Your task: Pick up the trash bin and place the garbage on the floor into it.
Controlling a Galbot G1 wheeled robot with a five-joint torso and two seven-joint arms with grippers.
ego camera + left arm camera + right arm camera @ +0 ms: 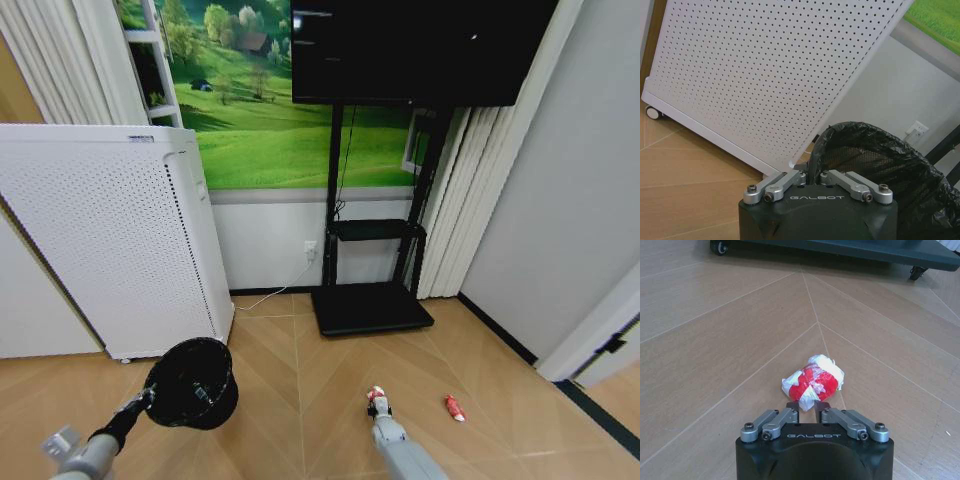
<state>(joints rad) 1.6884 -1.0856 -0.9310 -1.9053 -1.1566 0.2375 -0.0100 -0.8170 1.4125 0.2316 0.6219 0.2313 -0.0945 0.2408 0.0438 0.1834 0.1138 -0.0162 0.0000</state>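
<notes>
Right gripper [808, 407] is closing on the red-and-white wrapper wad [813, 382], low over the wood floor [300, 360] at my five o'clock. Left gripper [810, 176] clamps the trash bin [191, 383] by its rim at seven o'clock. Collecting seems underway; next, I reckon, the wad needs carrying over the bin's mouth. A small red packet [455, 407] waits at four o'clock.

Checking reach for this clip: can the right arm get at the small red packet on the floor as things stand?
Probably not yet: the right gripper is closing on the wrapper wad, so its fingers are occupied, though bare floor separates it from the red packet.
</notes>
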